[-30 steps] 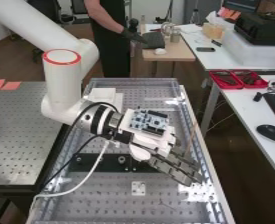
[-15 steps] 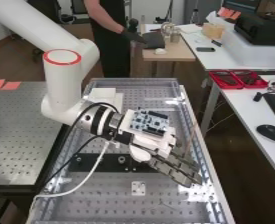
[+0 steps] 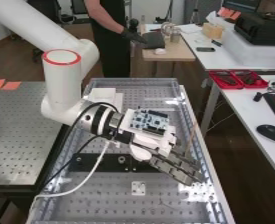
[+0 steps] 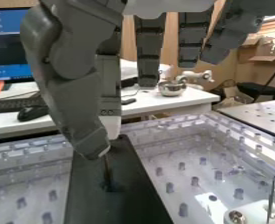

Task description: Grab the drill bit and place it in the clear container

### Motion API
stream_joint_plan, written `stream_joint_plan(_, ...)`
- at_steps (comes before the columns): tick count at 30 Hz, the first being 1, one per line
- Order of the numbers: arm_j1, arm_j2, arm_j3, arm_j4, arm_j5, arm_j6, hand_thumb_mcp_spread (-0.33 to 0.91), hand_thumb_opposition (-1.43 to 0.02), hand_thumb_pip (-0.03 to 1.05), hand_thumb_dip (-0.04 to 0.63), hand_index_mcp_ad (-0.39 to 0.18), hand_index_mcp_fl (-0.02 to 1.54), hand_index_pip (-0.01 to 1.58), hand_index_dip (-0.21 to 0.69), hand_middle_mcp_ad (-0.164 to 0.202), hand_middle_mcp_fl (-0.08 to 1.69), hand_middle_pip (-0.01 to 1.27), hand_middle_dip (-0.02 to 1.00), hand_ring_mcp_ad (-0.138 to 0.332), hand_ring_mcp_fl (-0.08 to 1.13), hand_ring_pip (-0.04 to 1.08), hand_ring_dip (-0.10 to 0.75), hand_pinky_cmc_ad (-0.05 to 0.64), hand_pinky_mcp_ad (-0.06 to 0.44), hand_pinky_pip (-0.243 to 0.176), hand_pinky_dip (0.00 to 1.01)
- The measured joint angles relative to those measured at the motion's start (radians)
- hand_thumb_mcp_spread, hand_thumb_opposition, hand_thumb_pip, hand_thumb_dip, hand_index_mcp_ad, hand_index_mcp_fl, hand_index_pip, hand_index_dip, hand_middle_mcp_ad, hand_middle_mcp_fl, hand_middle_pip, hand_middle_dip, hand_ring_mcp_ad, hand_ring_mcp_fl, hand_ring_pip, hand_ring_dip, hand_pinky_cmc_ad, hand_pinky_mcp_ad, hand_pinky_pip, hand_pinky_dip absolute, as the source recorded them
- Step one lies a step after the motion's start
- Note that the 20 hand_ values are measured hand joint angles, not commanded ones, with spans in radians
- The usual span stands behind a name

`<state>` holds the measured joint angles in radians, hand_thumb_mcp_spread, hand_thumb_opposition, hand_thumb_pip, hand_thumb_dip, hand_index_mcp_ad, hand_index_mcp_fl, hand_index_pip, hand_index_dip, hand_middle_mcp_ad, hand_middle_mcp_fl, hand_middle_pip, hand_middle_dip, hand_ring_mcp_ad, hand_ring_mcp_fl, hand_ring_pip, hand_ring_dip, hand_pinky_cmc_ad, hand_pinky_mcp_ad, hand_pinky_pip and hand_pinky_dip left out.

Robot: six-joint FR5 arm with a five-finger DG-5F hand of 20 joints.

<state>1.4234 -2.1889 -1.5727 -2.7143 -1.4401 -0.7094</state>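
Bit [image 4: 108, 171] in the grasp, placing still to be done

The hand [image 3: 177, 169] appears to grip the bit between its thumb and a neighbouring finger, while other fingers extend fairly straight. The bit is thin and dark, and it points down from the thumb's tip over the bar [image 4: 137, 200], a long dark piece lying under the hand. Its lower end is close to the bar's surface; whether the two touch cannot be told.

The arm [image 3: 61, 87] comes in from the left, with the hand slanting toward the near right of the bench. The broad clear-walled tray around the bar, its far wall at the far end of the bench, is probably the container [image 3: 139, 80], though the pictures do not settle that.

As for progress, the grasp looks made, and the bit seems upright or nearly so. The placing is not finished: the bit is not seen lying free on the container's floor. What remains, by this reading, is to bring it clear of the bar if it sits in or on it, lower it inside the walls and let go. So slim a piece could twist or slip in the pinch, and a sideways move too early could catch its tip on the bar
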Motion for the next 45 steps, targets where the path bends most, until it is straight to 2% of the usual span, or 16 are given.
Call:
stream_joint_plan(13,0.002,0.000,0.000,0.013,-0.002,-0.003,0.61,-0.92,0.50,0.237,-0.185,0.71,1.19,0.250,0.061,0.35,0.12,0.22,0.197,0.11,0.11,0.058,0.316,0.152,-0.066,0.14)
stream_joint_plan(15,0.002,0.004,0.001,0.013,-0.005,-0.003,0.66,-0.93,0.42,0.234,-0.185,0.76,1.13,0.236,0.058,0.35,0.12,0.22,0.199,0.11,0.11,0.058,0.330,0.152,-0.066,0.14)
stream_joint_plan(25,0.004,0.033,-0.002,0.031,-0.015,0.000,0.66,-0.96,0.41,0.234,-0.178,0.89,1.03,0.220,0.059,0.36,0.12,0.22,0.195,0.13,0.11,0.059,0.337,0.152,-0.066,0.14)
stream_joint_plan(32,0.007,0.061,-0.013,0.046,-0.032,0.002,0.67,-0.97,0.41,0.234,-0.171,0.89,1.02,0.220,0.056,0.37,0.12,0.22,0.195,0.13,0.11,0.059,0.332,0.152,-0.066,0.14)
stream_joint_plan(39,0.006,0.067,-0.014,0.021,-0.028,0.003,0.62,-1.00,0.42,0.237,-0.175,0.87,1.02,0.220,0.059,0.36,0.12,0.22,0.195,0.13,0.11,0.059,0.332,0.152,-0.066,0.14)
stream_joint_plan(40,0.006,0.067,-0.015,0.020,-0.027,0.002,0.60,-0.99,0.45,0.237,-0.175,0.84,1.05,0.220,0.059,0.37,0.12,0.22,0.195,0.13,0.12,0.059,0.332,0.152,-0.066,0.14)
stream_joint_plan(42,0.006,0.066,-0.016,0.016,-0.019,-0.001,0.58,-0.97,0.60,0.251,-0.182,0.67,1.08,0.218,0.059,0.33,0.12,0.22,0.199,0.12,0.12,0.059,0.332,0.150,-0.066,0.14)
stream_joint_plan(45,0.003,0.061,-0.018,0.012,-0.013,-0.001,0.53,-0.93,0.61,0.278,-0.176,0.64,1.08,0.218,0.059,0.31,0.12,0.22,0.195,0.11,0.11,0.059,0.332,0.150,-0.066,0.14)
